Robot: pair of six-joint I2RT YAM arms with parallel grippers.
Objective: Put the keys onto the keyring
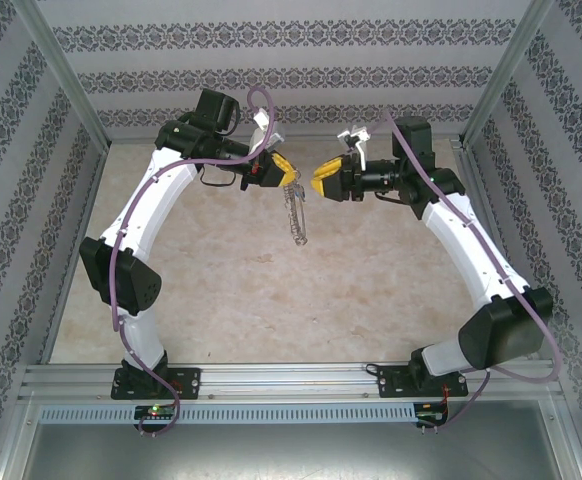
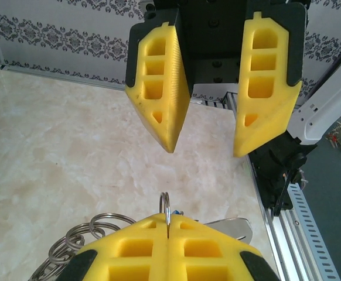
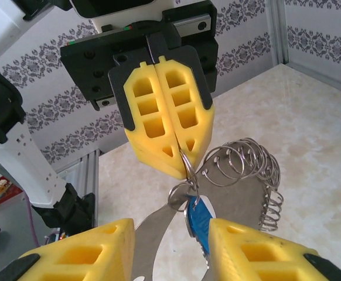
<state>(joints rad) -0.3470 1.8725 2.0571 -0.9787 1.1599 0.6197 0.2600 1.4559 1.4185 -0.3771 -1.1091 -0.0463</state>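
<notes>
Squinting at the right wrist view, the key (image 3: 198,218) is only partly showing. Its blue head is hanging in the lower middle of the frame, and the bottom of it is getting cut off behind a finger of the right gripper (image 3: 171,234). I can't tell whether it's actually threaded on the keyring (image 3: 248,168) or just dangling off a small ring (image 3: 179,196) beside it, since the metal is all overlapping there.

The left gripper (image 3: 179,167) is pinching tight on a thin ring of that bunch at upper centre, with the coils spilling out to the lower right of it. The right gripper's fingers are sitting wide apart, gripping nothing as far as I can see. A flat silver blade (image 3: 153,234) is poking down between them, its end running off the bottom edge.

In the top view the keyring (image 1: 296,215) is dangling from the left gripper (image 1: 283,172) above the table (image 1: 221,290), but it's looking too small and blurry there to make out any detail.
</notes>
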